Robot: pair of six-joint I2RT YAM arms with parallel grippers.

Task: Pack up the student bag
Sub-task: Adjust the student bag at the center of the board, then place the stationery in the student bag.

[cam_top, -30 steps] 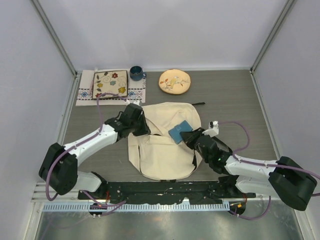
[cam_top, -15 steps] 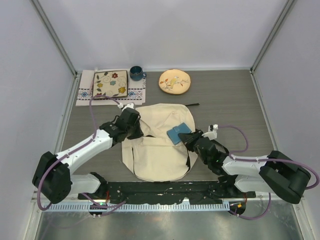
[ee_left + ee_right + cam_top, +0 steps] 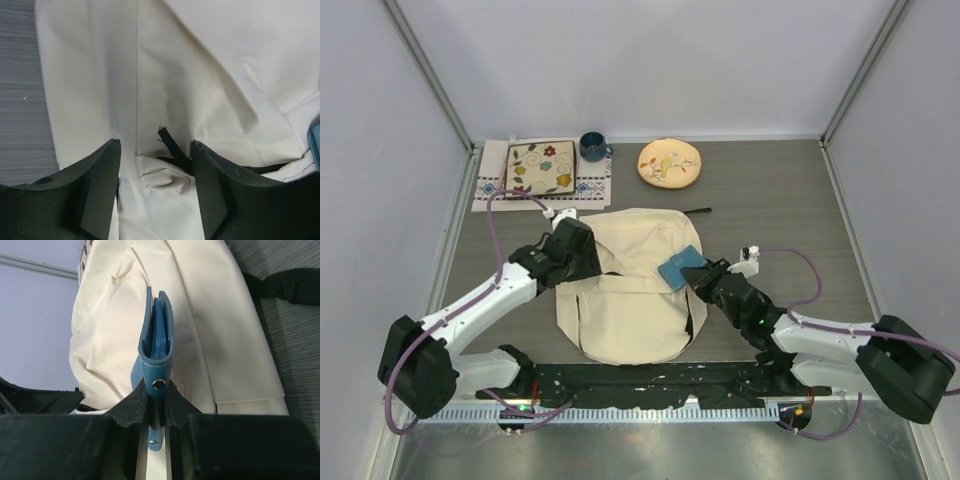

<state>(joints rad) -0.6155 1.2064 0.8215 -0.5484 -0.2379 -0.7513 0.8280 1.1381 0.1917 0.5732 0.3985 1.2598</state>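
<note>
Top external: the student bag (image 3: 625, 300) lies flat in the middle of the surface (image 3: 780, 200), between my two arms, top end toward the far wall. My left gripper (image 3: 586, 252) is at its upper left edge. My right gripper (image 3: 694, 277) is at its right edge with a blue wallet (image 3: 681, 267).

Risks, as I judge them:
- Nothing holds the bag's mouth open. The cloth looks slack and flat, so the wallet may land on fabric, not go inside.
- My hold on the wallet is at one edge, by the snap tab. A push against cloth could pivot it or slide it out of the pinch.
- The bag is soft and unanchored. Pressing sideways from the right could drag or bunch it across the surface.
- A black strap end (image 3: 170, 145) lies loose just beside my left finger (image 3: 100, 190) and could snag on a regrasp.

Left wrist: jaws spread, nothing pinched. Cream fabric and a seam lie between and beyond the fingers. I cannot tell whether the tips touch the cloth.

Right wrist: jaws pressed nearly together on the wallet, which is held with a broad face up, its snap-tab edge toward the camera. It is clamped just around the upper snap stud (image 3: 159, 384). The bag's cloth is behind it, the dark strap (image 3: 285, 285) off to the right.
</note>
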